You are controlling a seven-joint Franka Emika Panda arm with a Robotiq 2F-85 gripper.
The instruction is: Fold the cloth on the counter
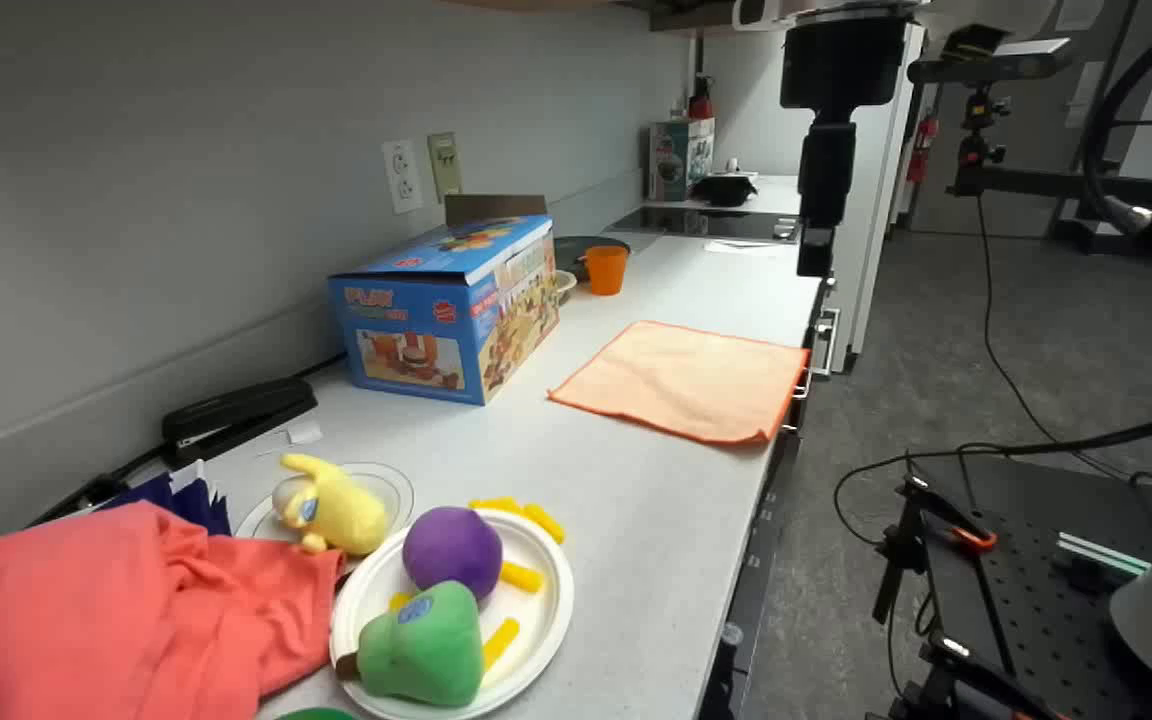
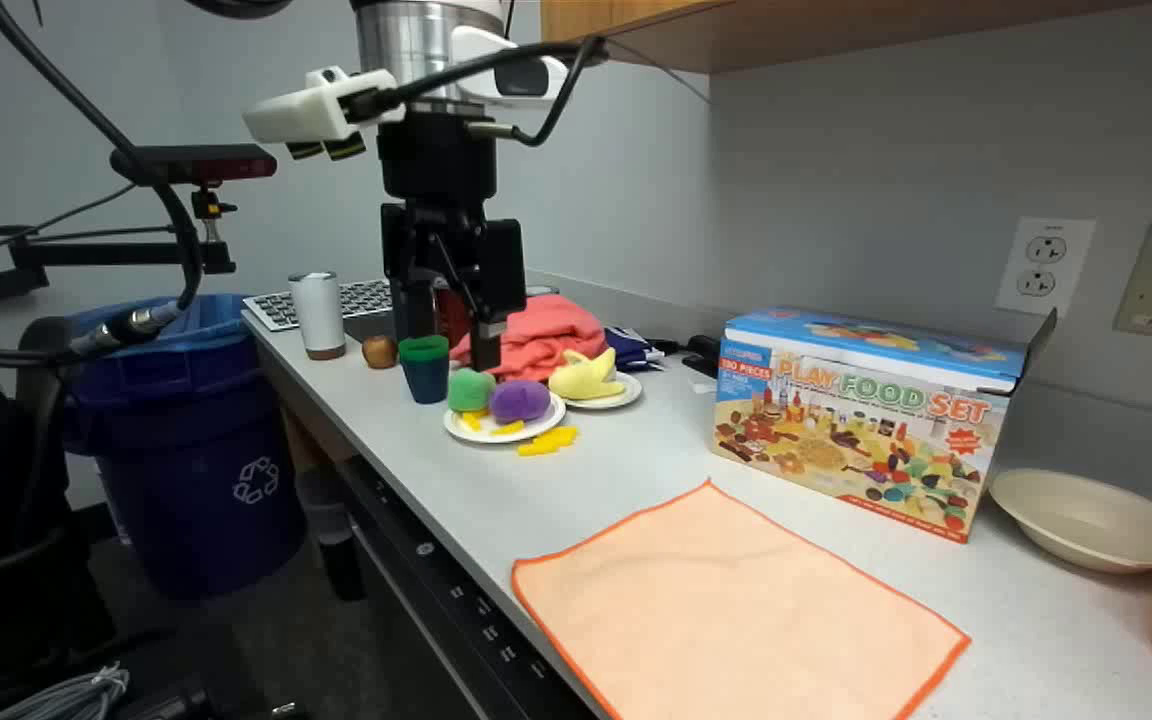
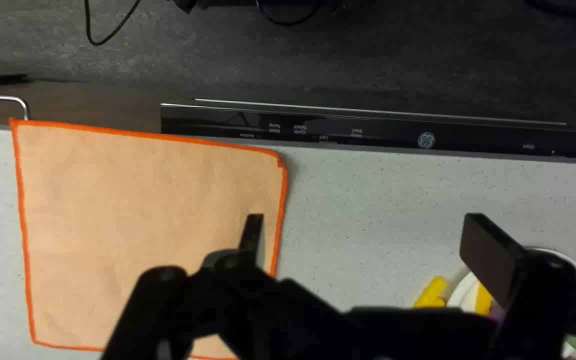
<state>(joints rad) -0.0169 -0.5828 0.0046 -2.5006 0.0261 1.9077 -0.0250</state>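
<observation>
The black two-fingered gripper [image 3: 365, 231] hangs above the light grey speckled counter [image 3: 368, 195], its fingers spread wide with nothing between them. Below it and to one side, the square pale-orange fabric cloth [image 3: 138, 215] with its brighter orange hem lies flat and unfolded along the counter's front edge. I judge it thin, light and limp: it should drape rather than spring back, and it is hard to damage (sliding it askew is the likelier trouble). The rounded front corner nearer the gripper seems slightly raised, so a shallow pinch on that hem looks the best hold. The front margin is tight, since the other front corner appears to poke just past the edge; folding inward should be safer. Near the cloth's back side stands the blue printed cardboard toy-food box [image 2: 841, 440], which limits a wide swing, with the orange cup [image 1: 606, 270] farther along. Well apart, the round white paper-looking plate [image 1: 550, 612] leaves a broad stretch of counter for moving.
</observation>
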